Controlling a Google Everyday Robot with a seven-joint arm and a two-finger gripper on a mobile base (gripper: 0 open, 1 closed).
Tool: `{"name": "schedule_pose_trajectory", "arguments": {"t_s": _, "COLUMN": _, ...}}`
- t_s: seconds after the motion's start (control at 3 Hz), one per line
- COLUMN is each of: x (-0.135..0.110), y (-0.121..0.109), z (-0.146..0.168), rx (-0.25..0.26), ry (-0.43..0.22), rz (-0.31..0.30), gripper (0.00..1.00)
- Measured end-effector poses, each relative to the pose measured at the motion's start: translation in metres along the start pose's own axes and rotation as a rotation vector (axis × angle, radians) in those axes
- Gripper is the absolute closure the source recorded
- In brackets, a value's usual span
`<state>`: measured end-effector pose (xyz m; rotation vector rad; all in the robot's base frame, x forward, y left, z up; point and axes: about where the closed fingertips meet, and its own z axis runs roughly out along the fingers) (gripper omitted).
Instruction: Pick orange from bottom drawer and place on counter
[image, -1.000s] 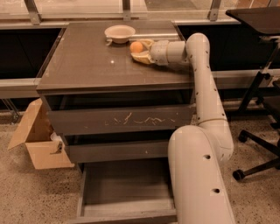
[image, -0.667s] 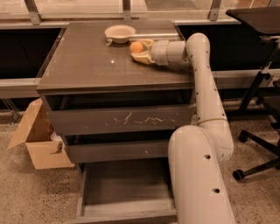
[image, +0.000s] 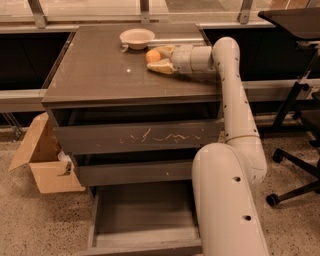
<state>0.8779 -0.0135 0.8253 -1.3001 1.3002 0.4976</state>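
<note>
The orange (image: 152, 55) rests on the counter (image: 100, 72), at the back just right of the middle. My gripper (image: 155, 58) reaches in from the right, lying low over the counter. Its two fingers (image: 161, 68) stand open on either side of the orange, which sits at their tips. The bottom drawer (image: 145, 217) is pulled out at floor level and holds nothing I can see. My arm's white lower link covers its right part.
A cream bowl (image: 137, 37) stands on the counter just behind and left of the orange. The top drawer (image: 135, 136), with pale scratch marks, is shut. A cardboard box (image: 42, 160) stands on the floor at the left. An office chair base (image: 295, 185) is at the right.
The orange now shows a little further left, at the fingertips. The arm has barely moved.
</note>
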Motion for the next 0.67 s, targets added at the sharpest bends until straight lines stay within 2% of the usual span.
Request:
{"name": "schedule_pose_trajectory", "arguments": {"t_s": 0.33, "x": -0.0061, "y": -0.003, "z": -0.0016, "rx": 0.0, "ry": 0.0, "rz": 0.0, "gripper": 0.0}}
{"name": "schedule_pose_trajectory", "arguments": {"t_s": 0.67, "x": -0.0124, "y": -0.0084, "z": -0.0013, "rx": 0.0, "ry": 0.0, "rz": 0.0, "gripper": 0.0}}
